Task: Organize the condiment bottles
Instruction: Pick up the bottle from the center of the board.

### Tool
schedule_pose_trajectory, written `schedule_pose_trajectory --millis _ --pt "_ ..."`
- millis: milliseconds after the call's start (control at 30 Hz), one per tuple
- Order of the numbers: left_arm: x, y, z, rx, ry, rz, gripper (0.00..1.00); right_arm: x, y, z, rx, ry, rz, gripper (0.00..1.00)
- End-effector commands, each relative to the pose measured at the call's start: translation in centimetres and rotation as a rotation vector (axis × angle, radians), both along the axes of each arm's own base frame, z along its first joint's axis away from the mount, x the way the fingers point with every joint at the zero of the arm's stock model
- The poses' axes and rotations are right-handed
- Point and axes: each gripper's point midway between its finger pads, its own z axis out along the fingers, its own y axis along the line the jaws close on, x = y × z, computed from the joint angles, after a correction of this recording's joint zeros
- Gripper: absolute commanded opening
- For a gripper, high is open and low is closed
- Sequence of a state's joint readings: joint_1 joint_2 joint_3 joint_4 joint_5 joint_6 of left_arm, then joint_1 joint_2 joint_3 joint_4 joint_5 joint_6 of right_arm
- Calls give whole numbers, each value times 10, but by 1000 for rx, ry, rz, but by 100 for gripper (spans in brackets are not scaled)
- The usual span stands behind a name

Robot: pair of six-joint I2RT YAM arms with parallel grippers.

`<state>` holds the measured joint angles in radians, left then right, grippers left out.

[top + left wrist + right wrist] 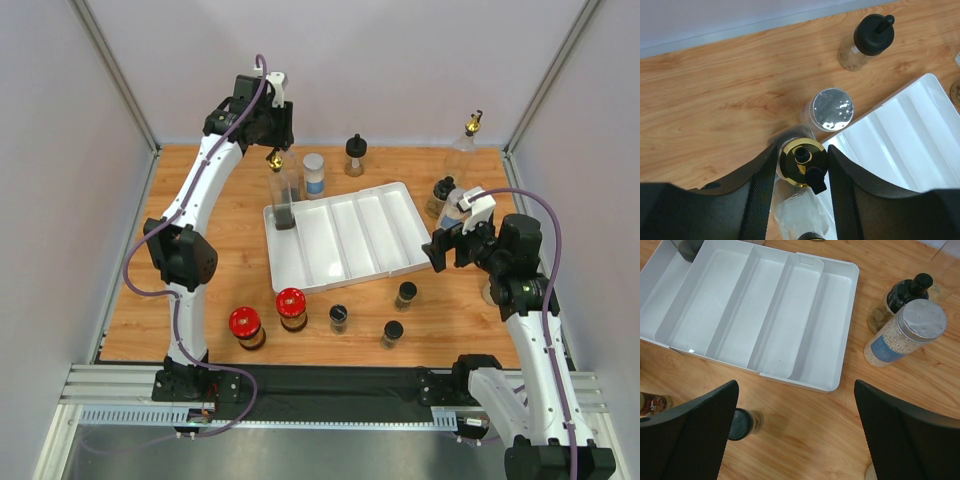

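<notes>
The left gripper (pixel 801 156) is clasping the gold-spouted bottle (pixel 802 162) by its cap just behind the white tray's (pixel 900 145) far-left corner; the right gripper (pixel 795 390) is hanging wide open. Pinching so high, the left gripper is risking tipping the bottle onto the silver-lidded jar (pixel 832 109) just beyond that corner.

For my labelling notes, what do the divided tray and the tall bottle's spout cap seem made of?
Divided tray: probably white plastic, smooth with soft sheen, moulded rounded ribs.
Spout cap: shiny gold with mirror-like reflections, so metal or metallised plastic; unclear which.
</notes>
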<state>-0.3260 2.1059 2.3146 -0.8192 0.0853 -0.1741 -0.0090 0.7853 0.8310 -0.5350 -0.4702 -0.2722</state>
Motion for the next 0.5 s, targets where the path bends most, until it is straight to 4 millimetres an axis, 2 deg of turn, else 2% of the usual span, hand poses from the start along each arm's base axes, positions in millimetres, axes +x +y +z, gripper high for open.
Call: schedule_pose_trajectory --millis 0,100,200,400,467 --pt "7 -3 16 -8 -54 -2 52 3 -2 2 -17 -24 -5 100" --pt "7 -3 16 -8 -56 -3 49 3 -2 2 -19 -25 -5 100" --pt "7 -3 20 -11 -64 -4 41 4 -2 2 -20 -23 -7 100" --pt "8 -1 34 -32 -98 3 21 4 -3 1 -21 -19 -9 100" --pt "8 0 40 -46 -111 10 11 4 -3 1 -21 -20 -9 100"
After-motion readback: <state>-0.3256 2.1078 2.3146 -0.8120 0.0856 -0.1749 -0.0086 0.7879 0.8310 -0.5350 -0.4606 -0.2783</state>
